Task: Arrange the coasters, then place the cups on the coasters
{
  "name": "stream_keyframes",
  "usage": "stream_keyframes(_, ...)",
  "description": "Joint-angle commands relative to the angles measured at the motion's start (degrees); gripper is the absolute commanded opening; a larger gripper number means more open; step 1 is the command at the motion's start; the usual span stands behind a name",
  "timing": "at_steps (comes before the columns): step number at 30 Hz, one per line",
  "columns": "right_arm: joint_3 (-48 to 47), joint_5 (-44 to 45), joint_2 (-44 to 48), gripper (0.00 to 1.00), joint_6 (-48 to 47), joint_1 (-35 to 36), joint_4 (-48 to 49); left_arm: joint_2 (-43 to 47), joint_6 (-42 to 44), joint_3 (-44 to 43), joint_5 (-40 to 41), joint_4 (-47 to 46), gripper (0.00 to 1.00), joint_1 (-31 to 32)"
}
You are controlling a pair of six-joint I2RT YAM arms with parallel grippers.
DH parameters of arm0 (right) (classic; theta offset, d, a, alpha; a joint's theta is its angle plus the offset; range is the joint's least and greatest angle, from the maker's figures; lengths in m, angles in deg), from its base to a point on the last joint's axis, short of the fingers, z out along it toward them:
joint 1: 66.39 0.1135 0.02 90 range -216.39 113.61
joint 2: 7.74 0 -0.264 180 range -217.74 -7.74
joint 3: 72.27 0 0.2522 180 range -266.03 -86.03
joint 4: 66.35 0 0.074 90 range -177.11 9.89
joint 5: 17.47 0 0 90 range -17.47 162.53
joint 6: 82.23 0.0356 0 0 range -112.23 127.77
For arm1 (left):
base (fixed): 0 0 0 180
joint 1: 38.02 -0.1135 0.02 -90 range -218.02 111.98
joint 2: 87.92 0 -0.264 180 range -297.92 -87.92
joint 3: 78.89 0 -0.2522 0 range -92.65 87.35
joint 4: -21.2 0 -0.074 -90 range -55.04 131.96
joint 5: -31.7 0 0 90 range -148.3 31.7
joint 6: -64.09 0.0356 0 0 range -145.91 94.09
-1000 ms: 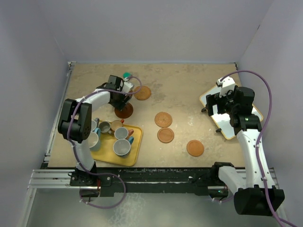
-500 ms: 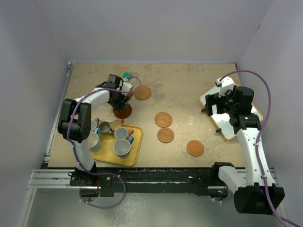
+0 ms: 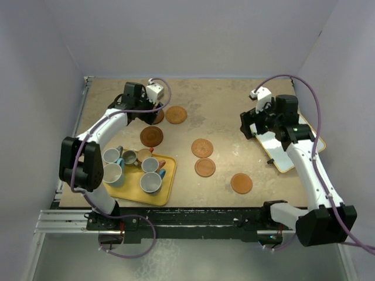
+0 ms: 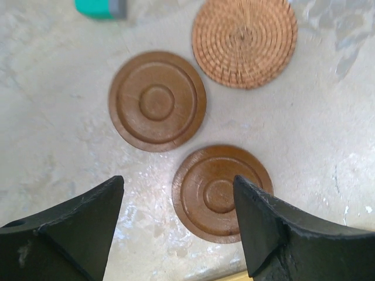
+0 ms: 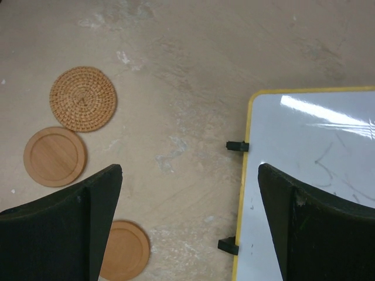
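Observation:
My left gripper [image 3: 143, 111] [image 4: 177, 188] hangs open and empty above the table's back left. Below it lie two dark brown coasters [image 4: 157, 100] [image 4: 221, 193] and a woven coaster [image 4: 244, 41]; the nearer dark one [image 3: 152, 136] sits partly under my right finger. Three more coasters [image 3: 202, 147] [image 3: 205, 167] [image 3: 241, 183] lie mid-table. Several cups [image 3: 151, 182] stand crowded on a yellow tray [image 3: 167, 181] at the front left. My right gripper [image 3: 249, 126] [image 5: 188, 175] is wide open over bare table beside a whiteboard, holding nothing.
A yellow-rimmed whiteboard [image 3: 290, 155] [image 5: 310, 175] with black clips lies at the right edge. A small teal block [image 4: 101, 7] sits behind the dark coasters. Walls close the table at the back and both sides.
My left gripper has risen higher above the dark coaster, opened wider and moved slightly toward the back. My right arm has swung left, off the whiteboard.

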Motion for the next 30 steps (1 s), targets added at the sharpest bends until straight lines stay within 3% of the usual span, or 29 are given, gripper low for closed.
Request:
stream_keyframes(1,-4.4,1.2,-4.5,1.0,-3.3,6.1,-2.7,6.4,-2.3,2.8,-0.4,-7.3,0.73,-0.5)
stream_keyframes(10,-5.1,5.6,-14.9,1.0,-5.7,18.4,2.2,15.6,-2.3,9.7,4.5,-15.6,0.76,-1.8)
stream_keyframes(17,-6.9,11.3,-24.0,0.99,-7.0,26.7,4.7,19.1,-4.0,10.5,4.6,-15.8,0.79,-5.5)
stream_keyframes(30,-11.9,17.0,-37.2,0.97,-9.3,31.9,7.1,23.3,-8.1,12.2,4.1,-14.6,0.83,-9.1)
